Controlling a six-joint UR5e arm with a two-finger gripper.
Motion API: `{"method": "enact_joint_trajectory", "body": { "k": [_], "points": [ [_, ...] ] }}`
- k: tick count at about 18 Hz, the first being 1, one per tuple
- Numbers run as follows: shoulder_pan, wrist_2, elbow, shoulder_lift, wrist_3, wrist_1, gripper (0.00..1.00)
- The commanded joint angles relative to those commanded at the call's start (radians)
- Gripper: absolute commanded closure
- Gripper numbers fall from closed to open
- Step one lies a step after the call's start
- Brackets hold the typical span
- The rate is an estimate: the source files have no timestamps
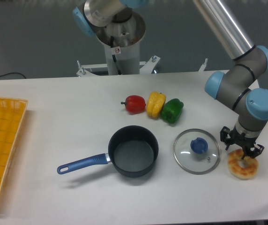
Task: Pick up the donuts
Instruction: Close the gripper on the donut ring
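Note:
The donut (241, 168) is a small golden-tan ring with cream patches, lying flat on the white table near the right edge, right of the glass lid. My gripper (242, 149) hangs straight down over the donut's far side, its dark fingers spread open and reaching down to the ring's upper rim. Whether the fingertips touch the donut I cannot tell. Nothing is held between the fingers.
A glass lid with a blue knob (197, 151) lies just left of the donut. A dark saucepan with a blue handle (131, 151) sits mid-table. Red (135, 104), yellow (155, 104) and green (172, 110) peppers lie behind. A yellow basket (0, 145) is at the left edge.

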Motion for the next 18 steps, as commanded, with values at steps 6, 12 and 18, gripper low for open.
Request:
{"method": "enact_joint_trajectory", "body": {
  "k": [6,12,18],
  "points": [
    [0.000,0.002,-0.003,0.002,0.003,0.002,0.79],
    [0.000,0.005,-0.005,0.008,0.006,0.002,1.00],
    [0.003,0.003,-0.011,0.028,0.006,-0.005,1.00]
  ]
}}
